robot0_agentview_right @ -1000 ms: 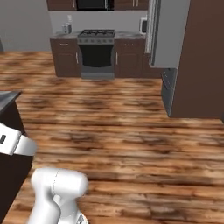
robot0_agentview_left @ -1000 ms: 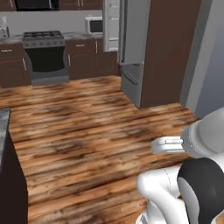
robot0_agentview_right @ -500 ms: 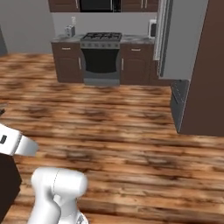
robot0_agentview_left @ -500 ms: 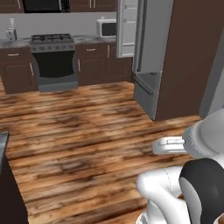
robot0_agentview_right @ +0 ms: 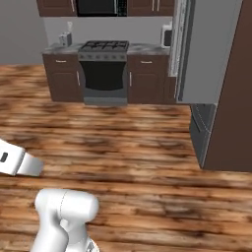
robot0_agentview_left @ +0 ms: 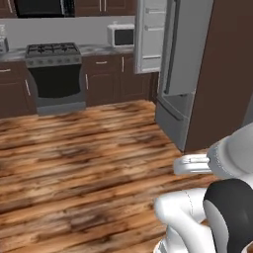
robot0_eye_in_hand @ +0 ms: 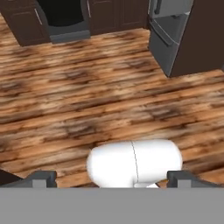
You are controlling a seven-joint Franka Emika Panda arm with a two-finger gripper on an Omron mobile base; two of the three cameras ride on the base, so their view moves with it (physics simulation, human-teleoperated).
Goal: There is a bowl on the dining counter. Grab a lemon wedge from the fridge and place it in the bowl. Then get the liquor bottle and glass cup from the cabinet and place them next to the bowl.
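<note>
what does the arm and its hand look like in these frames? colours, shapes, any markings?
The arm has glossy white rounded shells with a dark, near-black joint section, and a white cylindrical link shows in the right base view. No cables or markings are legible. The hand has two small dark grey, blocky finger tips set wide apart.

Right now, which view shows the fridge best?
The left base view: the fridge shows its open upper door, grey front and lower drawer. The right base view has the fridge edge-on beside the stove. The hand view catches its lower part.
</note>
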